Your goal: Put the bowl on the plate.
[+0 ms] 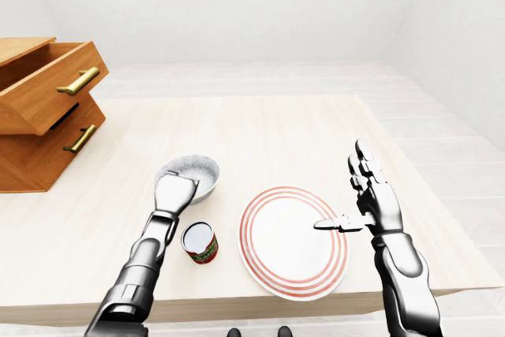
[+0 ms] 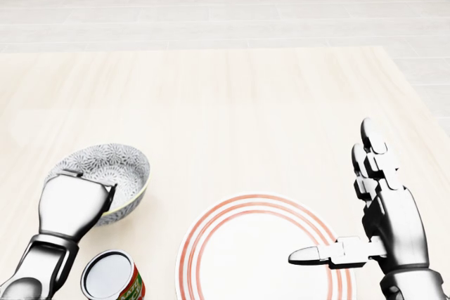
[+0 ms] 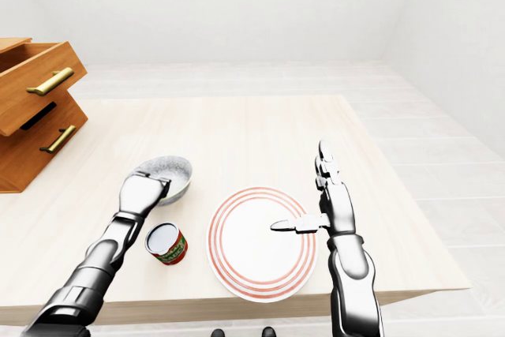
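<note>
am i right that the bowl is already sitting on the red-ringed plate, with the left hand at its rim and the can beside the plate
Not quite. The bowl is not on the plate; it sits on the table, to the plate's left, apart from it, as the head view shows. The rest holds: the left hand is at its rim, and the can stands beside the plate.

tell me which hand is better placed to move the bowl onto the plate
Left. The left hand is already at the bowl, on its near rim. The right hand is open at the far side of the plate, away from the bowl.
</note>
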{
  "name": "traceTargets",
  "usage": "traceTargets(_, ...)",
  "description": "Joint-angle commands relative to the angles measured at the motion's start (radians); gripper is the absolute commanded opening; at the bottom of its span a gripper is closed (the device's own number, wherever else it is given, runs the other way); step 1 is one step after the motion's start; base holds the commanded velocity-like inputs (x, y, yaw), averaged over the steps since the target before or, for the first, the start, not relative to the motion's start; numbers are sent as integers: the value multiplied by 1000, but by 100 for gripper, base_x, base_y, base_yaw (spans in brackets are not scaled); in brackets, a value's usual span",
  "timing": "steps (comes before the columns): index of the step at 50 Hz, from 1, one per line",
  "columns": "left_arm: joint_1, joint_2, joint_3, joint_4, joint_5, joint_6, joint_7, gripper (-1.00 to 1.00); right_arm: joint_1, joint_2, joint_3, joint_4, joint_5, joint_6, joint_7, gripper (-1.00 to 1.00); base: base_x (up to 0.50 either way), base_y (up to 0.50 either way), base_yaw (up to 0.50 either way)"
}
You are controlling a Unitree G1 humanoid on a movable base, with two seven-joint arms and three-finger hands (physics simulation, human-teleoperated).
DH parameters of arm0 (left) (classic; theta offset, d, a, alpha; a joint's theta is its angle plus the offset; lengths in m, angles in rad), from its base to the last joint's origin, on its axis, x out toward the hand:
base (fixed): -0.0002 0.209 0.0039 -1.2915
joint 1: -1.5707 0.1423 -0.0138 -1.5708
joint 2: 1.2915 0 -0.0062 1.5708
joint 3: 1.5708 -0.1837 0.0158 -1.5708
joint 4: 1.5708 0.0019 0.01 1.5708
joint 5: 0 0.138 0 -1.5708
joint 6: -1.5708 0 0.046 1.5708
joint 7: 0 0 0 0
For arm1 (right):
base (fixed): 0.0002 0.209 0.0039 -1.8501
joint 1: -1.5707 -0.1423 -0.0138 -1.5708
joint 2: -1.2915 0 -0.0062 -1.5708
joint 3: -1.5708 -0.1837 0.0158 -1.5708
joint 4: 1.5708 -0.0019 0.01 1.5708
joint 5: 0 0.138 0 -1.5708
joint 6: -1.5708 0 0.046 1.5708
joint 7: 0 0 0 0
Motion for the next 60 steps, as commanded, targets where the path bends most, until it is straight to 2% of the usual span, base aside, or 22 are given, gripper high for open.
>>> traceTargets(1,48,12,14,-24,2,0,0,-100,-4,-1,-5,25,3,0,-1,100,0,0,0)
traceTargets(23,25,24,79,-155,-95,0,-12,-100,9,-2,-19,9,13,0,3,100,0,0,0)
traceTargets(34,60,22,132,-337,-196,0,-133,-100,24,1,-26,-27,15,0,9,100,0,0,0)
traceTargets(39,94,8,163,-458,-279,0,-258,-100,33,5,-24,-46,10,0,10,100,0,0,0)
traceTargets(41,96,5,167,-481,-291,0,-272,-100,35,6,-24,-53,8,0,10,100,0,0,0)
traceTargets(46,127,-23,183,-588,-363,0,-349,-100,47,9,-29,-85,11,0,16,100,0,0,0)
traceTargets(48,150,-37,182,-642,-398,0,-413,-100,53,11,-30,-97,9,0,17,100,0,0,0)
traceTargets(60,199,-105,163,-794,-442,0,-509,-100,71,15,-48,-150,1,0,28,100,0,0,0)
